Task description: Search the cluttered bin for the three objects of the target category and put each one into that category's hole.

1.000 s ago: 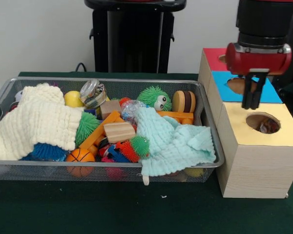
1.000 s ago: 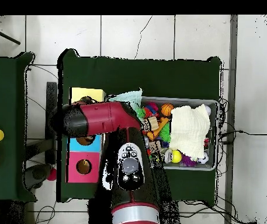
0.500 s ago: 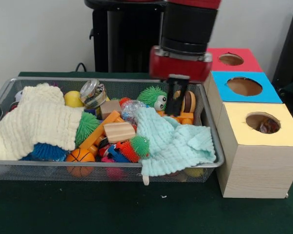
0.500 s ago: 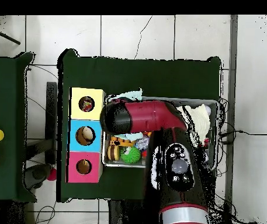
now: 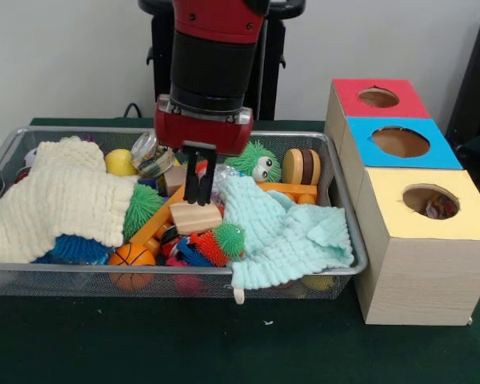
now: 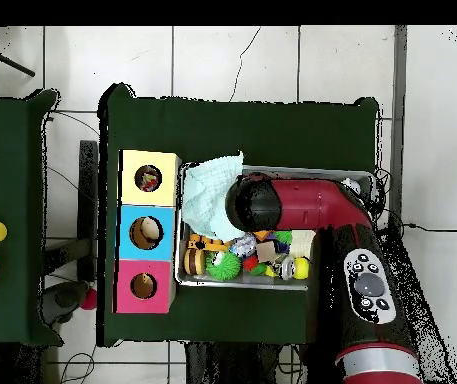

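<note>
Plenty of bare green desk (image 5: 224, 344) up front, then the bin (image 5: 176, 282) packed rim to rim, claw (image 5: 198, 192) closed and empty above a wooden block (image 5: 195, 216), patterned fabric showing in the yellow box's hole (image 5: 430, 201) beside.

End effector (image 5: 198, 180) hangs over the bin's (image 5: 346, 240) middle.
</note>
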